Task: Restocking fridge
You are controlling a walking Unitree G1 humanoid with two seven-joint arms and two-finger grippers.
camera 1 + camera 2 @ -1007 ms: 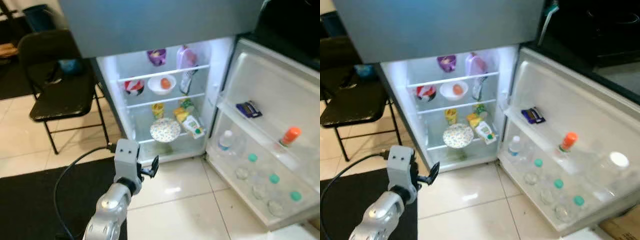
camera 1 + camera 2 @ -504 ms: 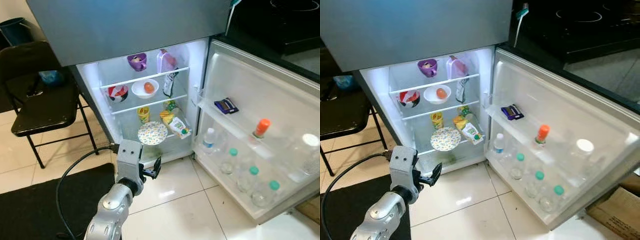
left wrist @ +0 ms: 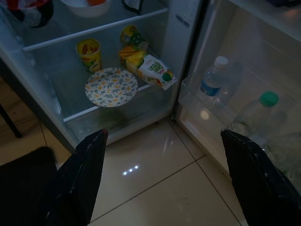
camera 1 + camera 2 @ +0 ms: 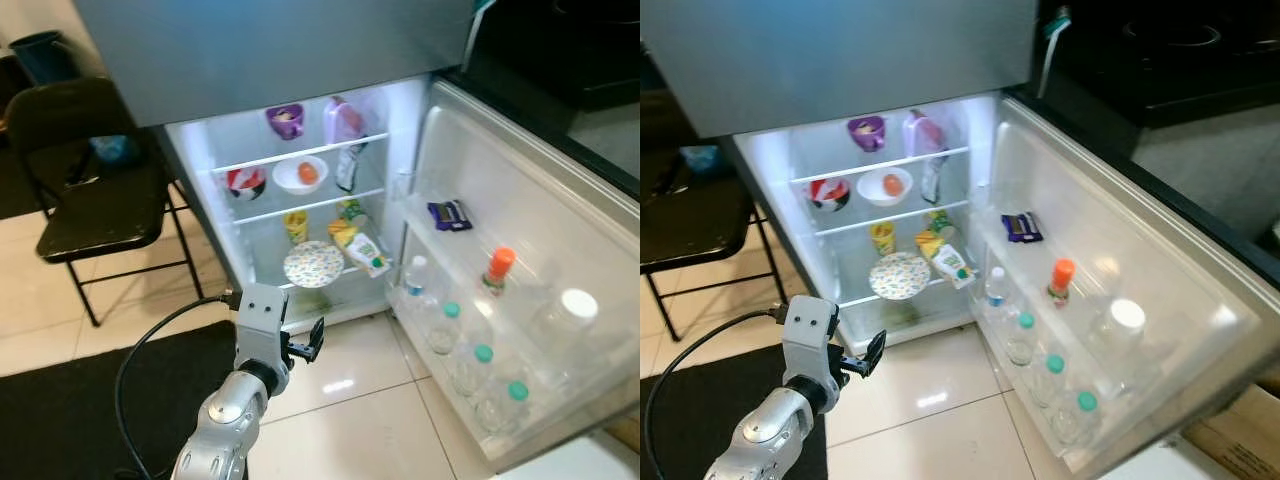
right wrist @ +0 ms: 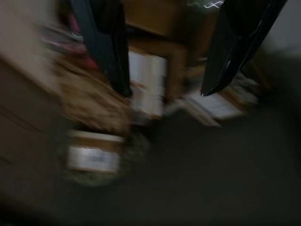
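Left wrist view: the left pincer (image 3: 162, 181) has its two black fingers (image 3: 77, 181) spread wide with nothing between them, above pale floor tiles (image 3: 155, 188) in front of the open fridge (image 4: 300, 200). At 11 o'clock from the pincer, on the lower shelf, stands a floral-patterned plate (image 3: 111, 87). At 1 o'clock from the plate lies a white and green carton (image 3: 156, 71); its printing is too small to read. Behind the plate stand a yellow cup with a red mark (image 3: 89, 52) and a green and yellow can (image 3: 131, 36); no lettering on them is legible. At 2 o'clock from the pincer, the door bin holds a clear bottle with a white cap (image 3: 211, 80) and a bottle with a green cap (image 3: 256, 115).

Left eye view: the left arm is raised from 6 o'clock of the view, with the pincer level with the fridge base. The middle shelf carries a white bowl with an orange item (image 4: 300, 174) and a red and white bowl (image 4: 245, 182). The top shelf carries a purple cup (image 4: 286, 120) and a pink-topped container (image 4: 343, 118). The open door (image 4: 520, 250) holds a dark blue packet (image 4: 449, 213), label unreadable, and an orange-capped bottle (image 4: 497, 268). A black folding chair (image 4: 90, 190) stands at 9 o'clock from the fridge, and a black mat (image 4: 80, 410) lies below it.

Right wrist view: heavily blurred; the right pincer (image 5: 162, 52) appears to have its fingers apart and empty, over what may be cardboard boxes (image 5: 146, 75).
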